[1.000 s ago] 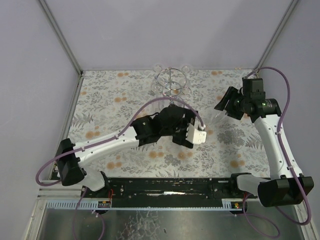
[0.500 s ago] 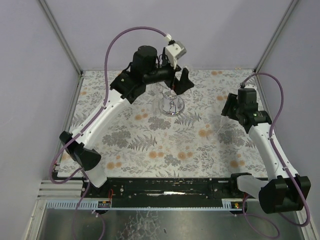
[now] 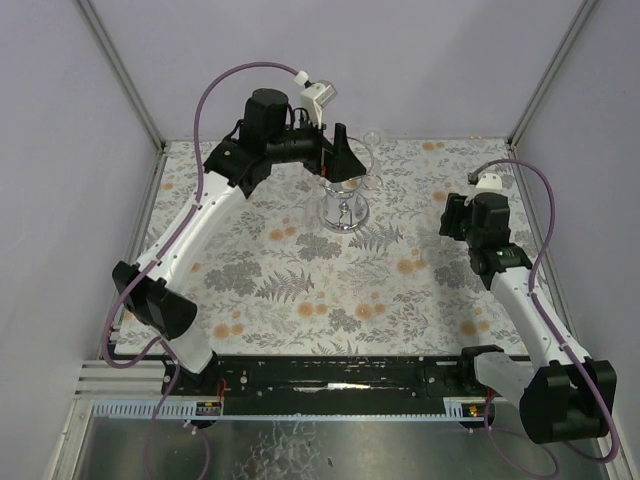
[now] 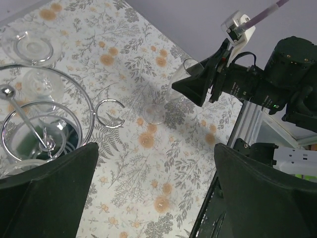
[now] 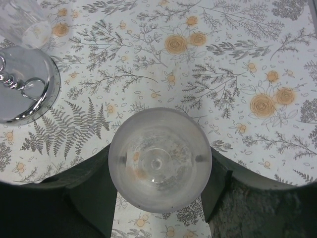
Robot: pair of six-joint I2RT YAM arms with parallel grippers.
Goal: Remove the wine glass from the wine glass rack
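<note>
Glass (image 5: 159, 158) sits clamped in right gripper (image 5: 159, 171); left gripper (image 4: 156, 153) gapes wide by rack (image 3: 343, 210). Lower it upright, gently; table (image 5: 237, 49) seems close.

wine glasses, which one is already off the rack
The wine glass gripped by the right gripper, well apart from the wine glass rack; the other glasses hang foot-up from the rack's rings.

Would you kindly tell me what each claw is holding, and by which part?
The right claw grips a wine glass by its bowl; the left claw, open near the rack, holds nothing.
</note>
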